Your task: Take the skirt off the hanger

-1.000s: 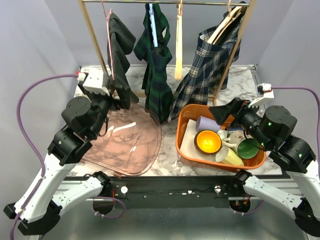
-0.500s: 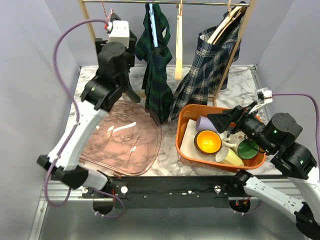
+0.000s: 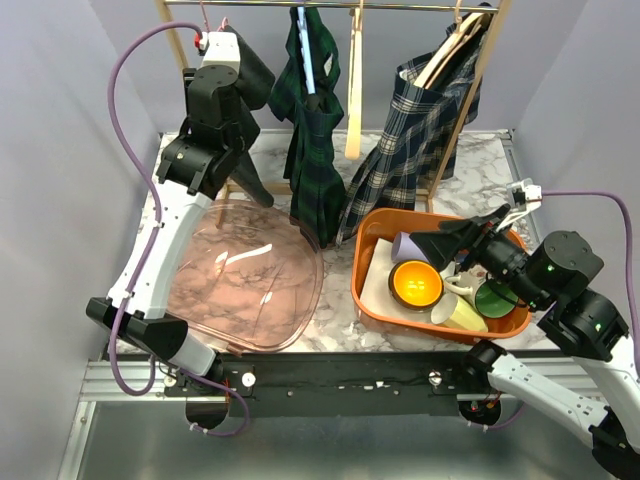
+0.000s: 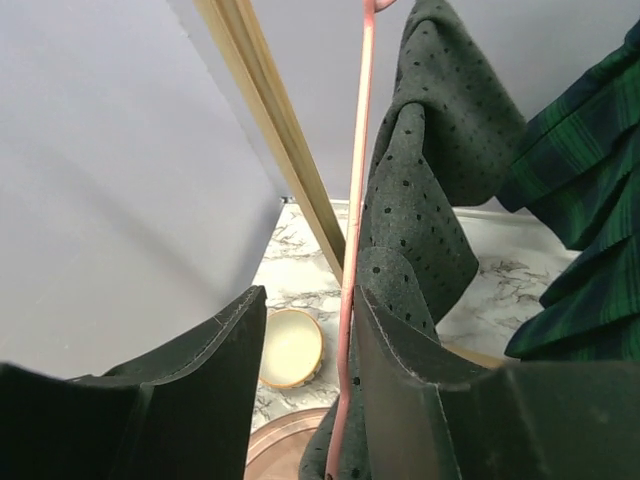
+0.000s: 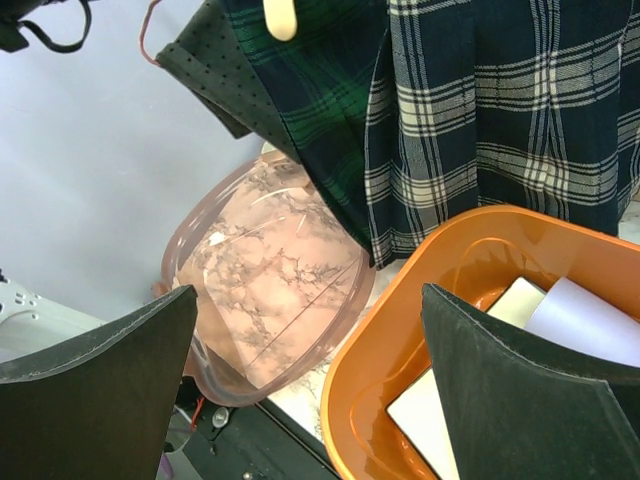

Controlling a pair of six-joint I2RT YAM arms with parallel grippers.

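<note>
Half-open left gripper (image 4: 310, 300) is set astride pink hanger (image 4: 358, 180), unclamped; dotted skirt (image 4: 430, 200) lying against it could be pinched too.

Marble table (image 3: 490, 160) bears pink tray (image 3: 250, 290), orange bin (image 3: 365, 272).

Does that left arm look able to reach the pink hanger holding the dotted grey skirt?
Probably yes: the pink hanger runs between the parted fingers of the left gripper, right beside the dotted skirt, with nothing in the way.
</note>
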